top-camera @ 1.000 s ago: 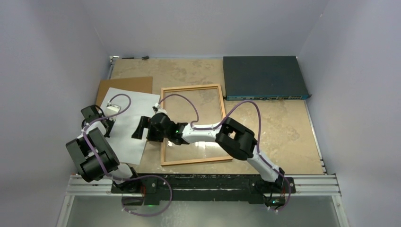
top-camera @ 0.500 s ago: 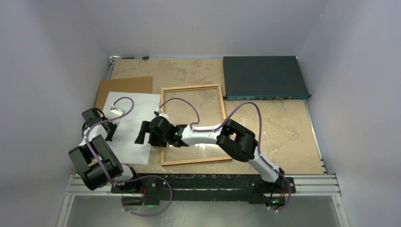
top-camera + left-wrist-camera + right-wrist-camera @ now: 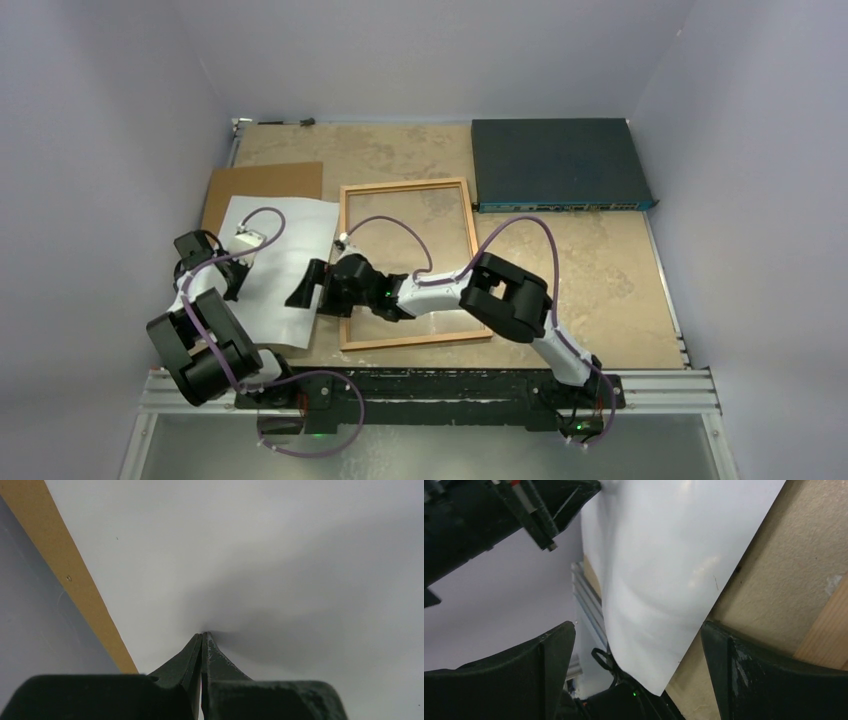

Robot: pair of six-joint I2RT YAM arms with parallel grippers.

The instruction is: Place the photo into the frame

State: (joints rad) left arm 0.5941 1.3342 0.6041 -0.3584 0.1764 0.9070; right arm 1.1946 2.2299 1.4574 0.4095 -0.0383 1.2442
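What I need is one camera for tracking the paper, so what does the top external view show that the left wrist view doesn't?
Only top external: the thin orange-brown wooden picture frame, the flat dark blue box, the plain brown backing board, and the right gripper, jaws open, at the sheet's right edge. Only left wrist: the left gripper close up, jaws shut, tips against the paper. Both: the white rectangular paper photo, blank side up, and the left gripper.
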